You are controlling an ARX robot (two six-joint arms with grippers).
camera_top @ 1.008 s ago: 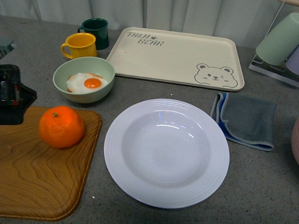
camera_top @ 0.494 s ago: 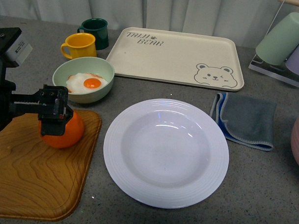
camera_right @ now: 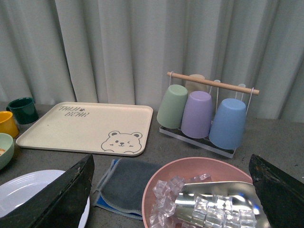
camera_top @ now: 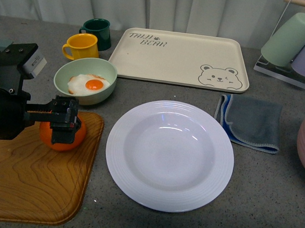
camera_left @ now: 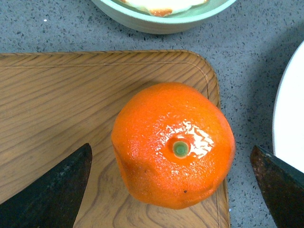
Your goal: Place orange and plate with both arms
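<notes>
Moved the left gripper [camera_top: 65, 125] in from the left edge of the front view and down over the orange [camera_left: 173, 145]. Since half a second ago, lowered it and shifted it slightly right, hiding most of the fruit.

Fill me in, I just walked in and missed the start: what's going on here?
The left pincer is down at the orange on the wooden board. It is open, with a finger on each side and gaps to the fruit, so there is no grasp yet. The white plate sits empty beside the board, untouched. The right pincer is open and holds nothing, off near a pink bowl of ice.
</notes>
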